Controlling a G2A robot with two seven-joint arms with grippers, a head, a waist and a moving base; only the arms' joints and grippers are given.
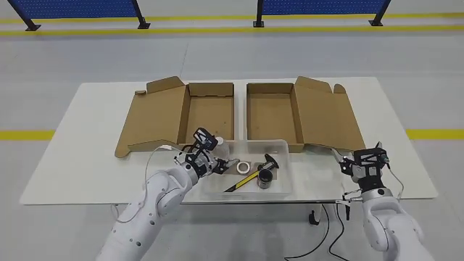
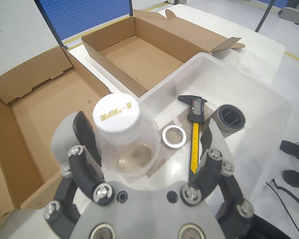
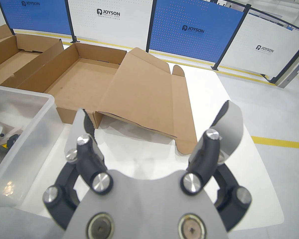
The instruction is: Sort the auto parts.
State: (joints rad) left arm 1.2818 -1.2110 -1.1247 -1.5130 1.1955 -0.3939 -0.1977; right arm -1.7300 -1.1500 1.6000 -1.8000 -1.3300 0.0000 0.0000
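The left pincer (image 2: 145, 125) hangs wide open at the left end of the clear bin (image 2: 214, 58). Its jaws straddle a clear jar (image 2: 129, 148) that stands cap up, close against one finger (image 2: 84, 130) and apart from the other. The right pincer (image 3: 154, 111), also wide and empty, hovers over the counter (image 3: 144, 155) well away, so the left arm is nearer.

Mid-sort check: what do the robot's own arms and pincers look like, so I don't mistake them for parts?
The left arm and right arm are smooth white shells with thin pale cables looping alongside. The left pincer and right pincer match: silver base plate, black linkages with shiny round bolts, curved silver fingers lined with serrated black pads.
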